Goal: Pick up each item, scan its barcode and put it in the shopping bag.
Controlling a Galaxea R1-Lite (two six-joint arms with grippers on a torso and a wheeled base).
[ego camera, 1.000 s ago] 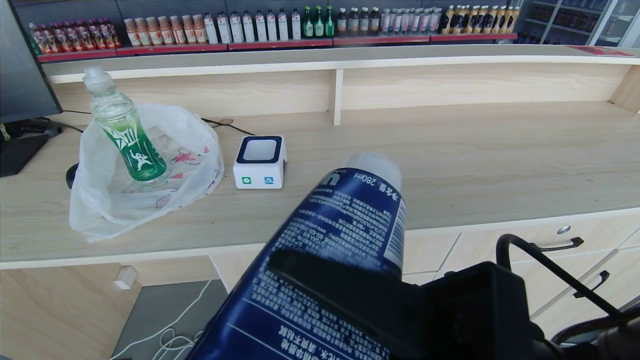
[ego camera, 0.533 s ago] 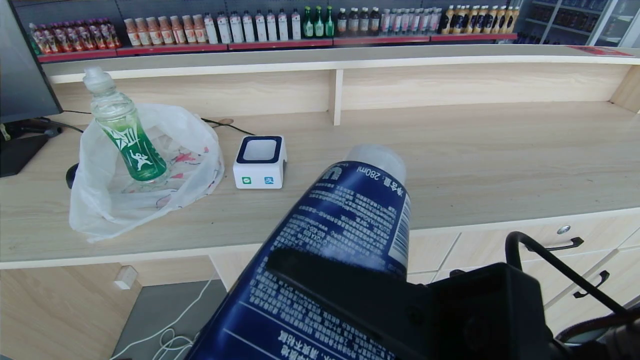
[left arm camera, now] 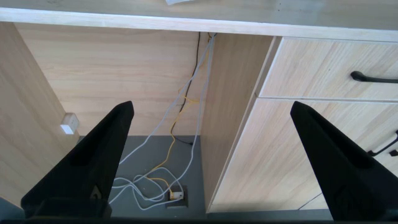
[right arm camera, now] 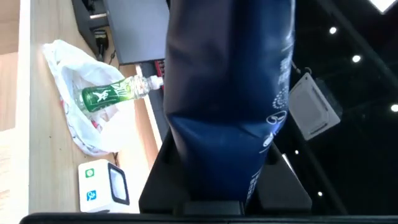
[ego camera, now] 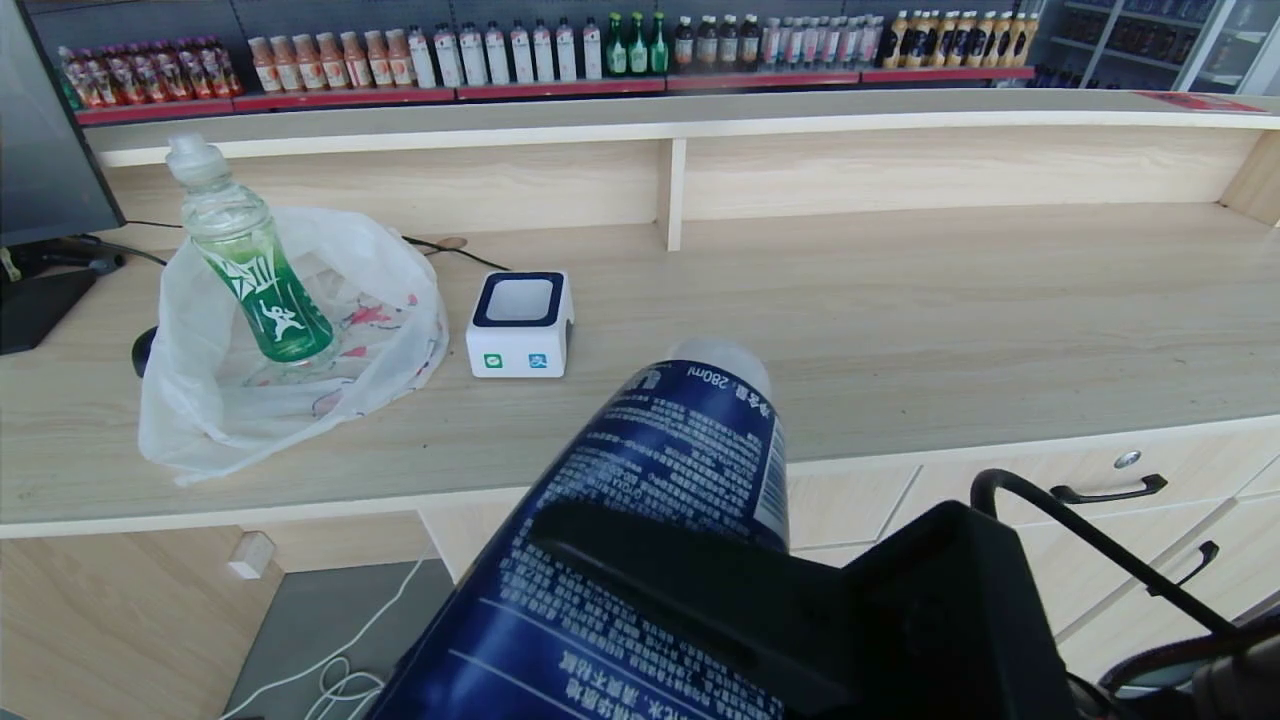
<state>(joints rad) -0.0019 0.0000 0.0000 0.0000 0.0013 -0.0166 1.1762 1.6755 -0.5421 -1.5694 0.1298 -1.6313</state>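
Observation:
A dark blue bottle [ego camera: 650,520] with white print and a pale cap is held up close before the head camera, cap pointing toward the counter. My right gripper [ego camera: 700,590] is shut on its lower body; the right wrist view has the blue bottle [right arm camera: 230,93] between the black fingers. A green-labelled bottle [ego camera: 250,265] stands in the white shopping bag [ego camera: 200,420] at the counter's left. The white scanner box [ego camera: 520,325] with a dark-rimmed window sits just right of the bag. My left gripper [left arm camera: 211,162] hangs open below the counter edge, nothing between its fingers.
A dark monitor [ego camera: 45,130] and cables stand at the far left of the wooden counter [ego camera: 950,320]. A raised shelf ledge runs along the back, with shelves of drinks behind. Drawers with black handles [ego camera: 1110,490] are below the counter on the right.
The blue bottle rose slightly, then dropped and shifted left in the head view, its cap now lower. The bag, green bottle and scanner have not moved.

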